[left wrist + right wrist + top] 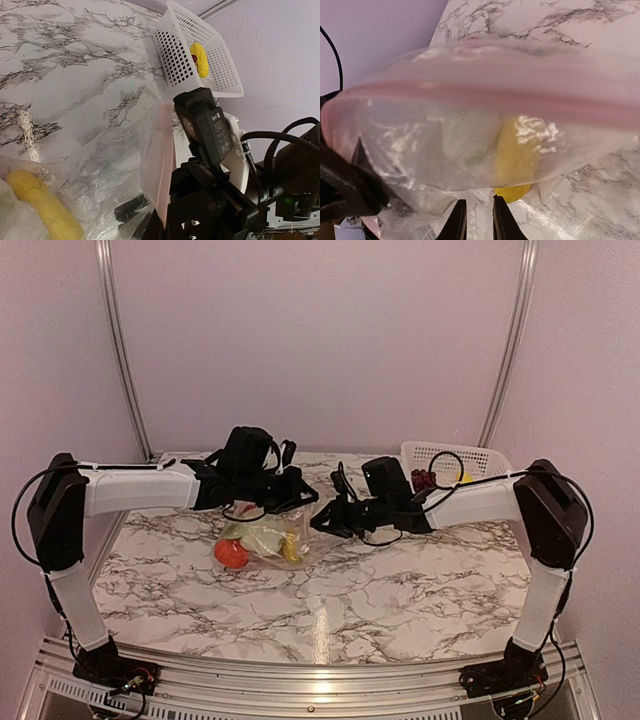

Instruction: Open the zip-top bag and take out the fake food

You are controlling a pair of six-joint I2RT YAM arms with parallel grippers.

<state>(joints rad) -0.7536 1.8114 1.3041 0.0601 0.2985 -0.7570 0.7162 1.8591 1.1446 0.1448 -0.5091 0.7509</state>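
The clear zip-top bag (268,538) rests on the marble table between both grippers, its pink zip strip (485,97) stretched across the right wrist view. Inside it are fake food pieces: an orange-red ball (231,554), a yellow piece (517,150) and a pale green piece (262,536). My left gripper (293,498) is shut on the bag's far edge, with one finger (131,210) dark behind the film. At the bag's right edge, my right gripper (477,200) has its fingers a narrow gap apart with bag film between them.
A white lattice basket (478,458) stands at the back right of the table, holding a dark purple grape cluster (423,480) and a yellow piece (199,60). The right arm's wrist camera (205,125) sits close beside the bag's zip strip.
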